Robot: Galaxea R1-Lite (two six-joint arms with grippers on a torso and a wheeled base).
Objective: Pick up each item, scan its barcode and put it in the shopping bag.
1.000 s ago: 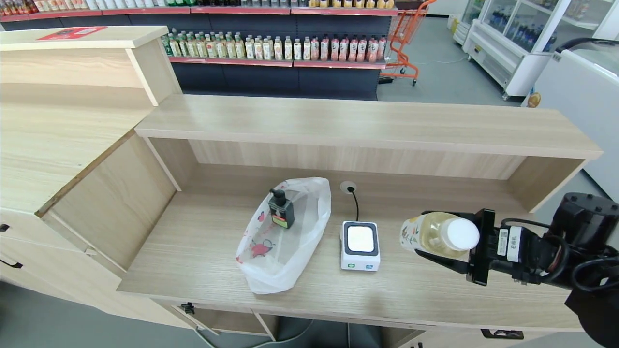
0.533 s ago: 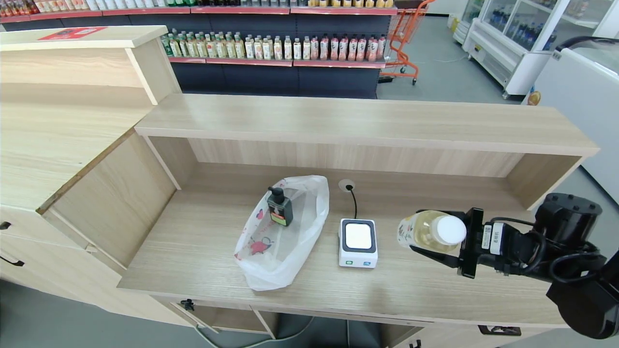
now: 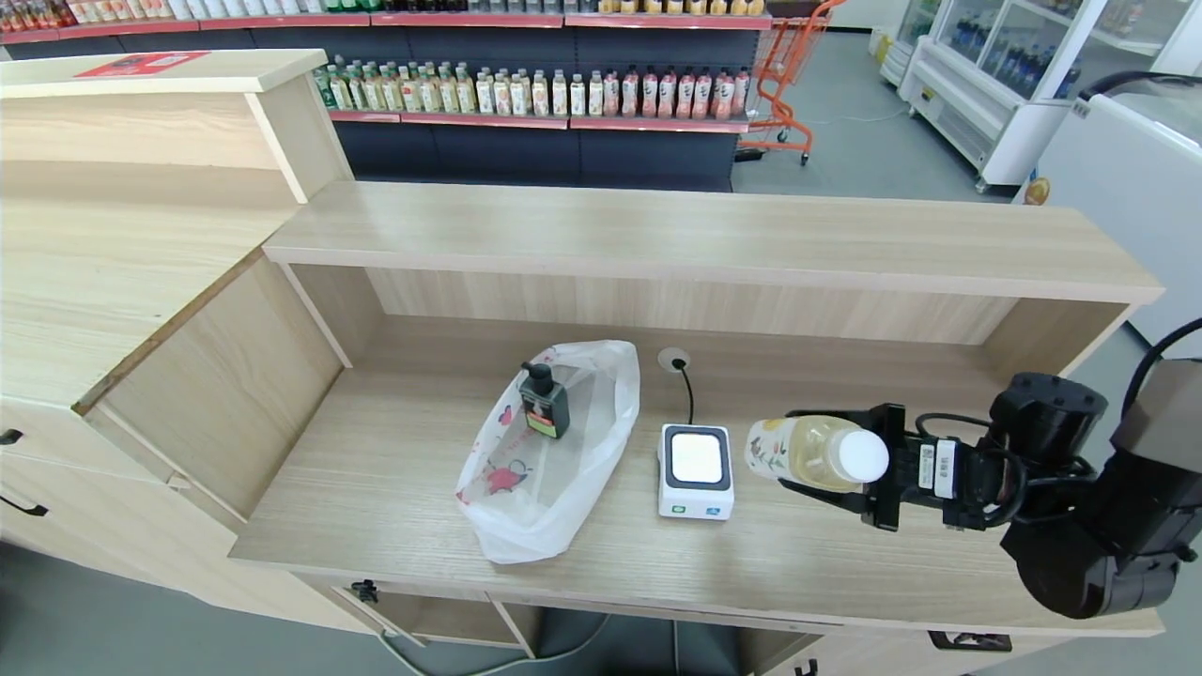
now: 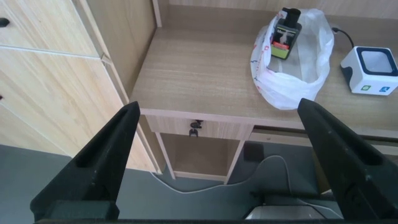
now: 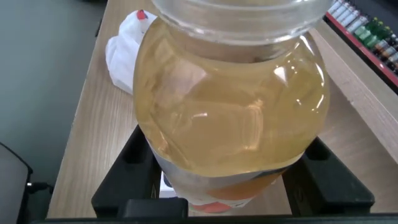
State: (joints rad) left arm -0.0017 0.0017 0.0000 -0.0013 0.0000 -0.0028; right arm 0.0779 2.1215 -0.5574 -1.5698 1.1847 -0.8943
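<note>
My right gripper [image 3: 812, 453] is shut on a clear bottle of pale yellow drink [image 3: 815, 453] with a white cap, held lying sideways just right of the white barcode scanner [image 3: 696, 472]. The same bottle [image 5: 231, 106] looms close in the right wrist view, between black fingers [image 5: 121, 180]. A white plastic shopping bag [image 3: 549, 451] lies open on the counter left of the scanner, with a dark pump bottle [image 3: 545, 402] standing in it. My left gripper [image 4: 217, 162] hangs open higher than and in front of the counter, nothing between its fingers; bag [image 4: 292, 59] and scanner [image 4: 370, 70] lie beyond it.
The work surface is a wooden checkout counter [image 3: 394, 488] with a raised ledge [image 3: 704, 235] behind and a side wall at the left. The scanner's cable runs to a grommet [image 3: 673, 359]. Store shelves of drinks and freezers stand far behind.
My right arm has carried the bottle leftward and lower, closer to the scanner. The head view shifted slightly. The bag and pump bottle have stayed put.
</note>
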